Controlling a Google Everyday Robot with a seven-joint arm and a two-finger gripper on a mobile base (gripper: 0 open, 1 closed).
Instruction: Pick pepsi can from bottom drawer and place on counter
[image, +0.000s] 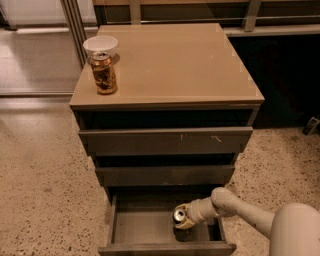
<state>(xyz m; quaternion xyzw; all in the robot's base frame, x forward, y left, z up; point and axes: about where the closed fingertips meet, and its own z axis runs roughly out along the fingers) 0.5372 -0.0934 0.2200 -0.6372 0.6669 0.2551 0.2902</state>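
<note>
In the camera view, the bottom drawer (142, 227) stands pulled out beneath two shut fronts, its shallow tray bare at the left; the pepsi can (179, 215) is over the right half of that tray, nearer the back than the front lip. The gripper (183, 221) is down inside the drawer right at the can, at the end of a pale arm (240, 209) that enters from the lower right; the can lies at the gripper's tip, on its left side, touching it. The gripper is clamped on the can. The can's long axis looks close to upright, perhaps tipped a little leftward, since its round silver top faces up toward the camera. Only that top with its tab shows plainly; the dark body is mostly hidden in shadow. The counter (175, 60) lies well above, a glossy tan slab; a brown patterned can (104, 75) stands near its front left corner, a white bowl (100, 45) behind it. I judge the can is already rising, clear of the middle drawer front (165, 175).
</note>
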